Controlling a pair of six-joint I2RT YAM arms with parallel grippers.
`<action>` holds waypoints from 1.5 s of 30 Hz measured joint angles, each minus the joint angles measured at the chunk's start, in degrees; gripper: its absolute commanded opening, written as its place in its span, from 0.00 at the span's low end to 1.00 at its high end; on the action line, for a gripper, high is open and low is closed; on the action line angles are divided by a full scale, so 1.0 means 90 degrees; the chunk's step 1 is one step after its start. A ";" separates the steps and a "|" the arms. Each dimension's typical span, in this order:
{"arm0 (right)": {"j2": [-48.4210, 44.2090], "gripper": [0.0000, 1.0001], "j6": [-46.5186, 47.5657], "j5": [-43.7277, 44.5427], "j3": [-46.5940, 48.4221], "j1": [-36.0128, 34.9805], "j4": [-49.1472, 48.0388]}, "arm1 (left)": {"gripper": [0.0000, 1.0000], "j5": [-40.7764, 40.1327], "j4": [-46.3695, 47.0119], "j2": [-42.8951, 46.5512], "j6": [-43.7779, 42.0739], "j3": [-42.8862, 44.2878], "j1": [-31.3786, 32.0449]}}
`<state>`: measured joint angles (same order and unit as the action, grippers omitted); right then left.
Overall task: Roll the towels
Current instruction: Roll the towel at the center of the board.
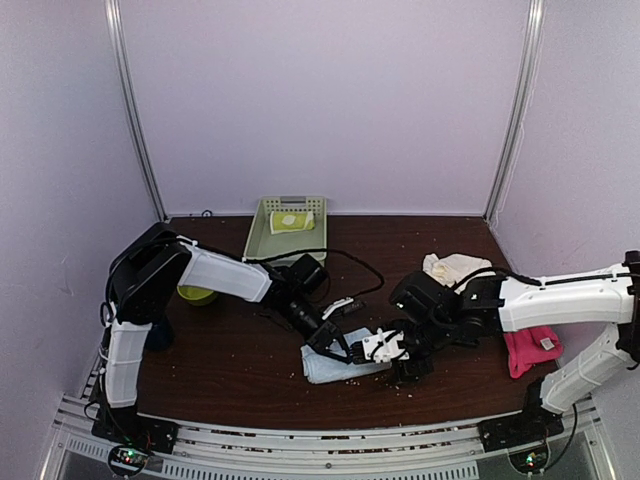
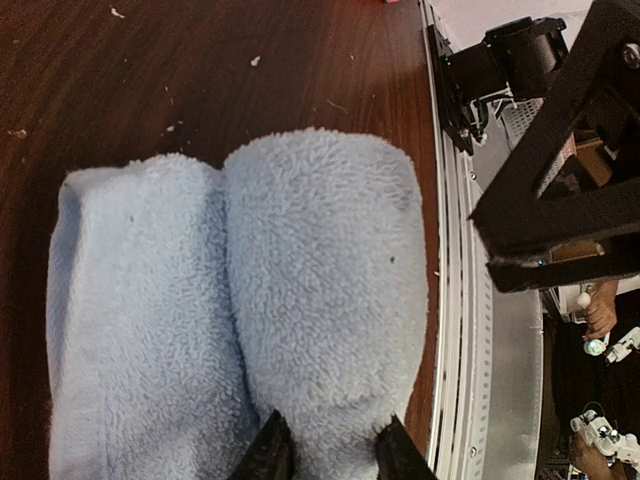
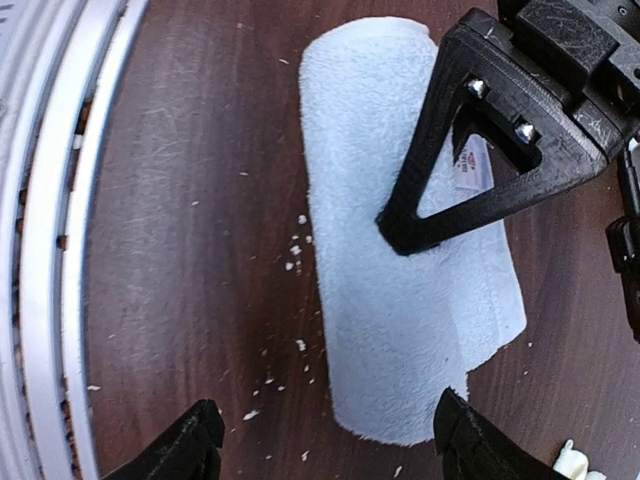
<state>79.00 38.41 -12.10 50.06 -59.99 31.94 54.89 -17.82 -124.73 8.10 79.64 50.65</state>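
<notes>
Arms are both reaching in toward the middle of the table [image 1: 220, 350], the left one stretching out low from its base and the right one lying nearly level from the far side, wrists almost meeting.

The left gripper [image 2: 335, 455] is letting go of the near end of the blue towel [image 2: 300, 300], its jaws opening around the plush roll. The right gripper [image 3: 330, 445] is hovering over the towel's other end with jaws spread wide, the cloth's edge lying between them without touching either fingertip.

A small white tag [image 3: 475, 168] is showing on the blue towel through the left finger's open frame (it carries red print, too small to read).

The blue towel is lying near the front edge, between the two grippers. It is partly rolled: one thick fluffy roll is sitting beside a flatter folded part. Pale crumbs [image 3: 298, 245] are lying on the dark wood beside it.

The cream towel [image 1: 455, 268] is lying bunched behind the right arm. The pink towel [image 1: 528, 352] is sitting crumpled at the right edge. The lime towel [image 1: 291, 222] is resting in the basket [image 1: 258, 235] at the back.
</notes>
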 measured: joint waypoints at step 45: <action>0.4286 0.23 0.0272 -0.2370 0.3920 0.0840 0.2387 | 0.81 -0.6628 0.2191 0.6666 -0.1792 -0.3305 -0.0478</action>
<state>117.58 40.86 -33.43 85.34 -52.42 53.43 -4.75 1.89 -64.73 -8.03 49.89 46.35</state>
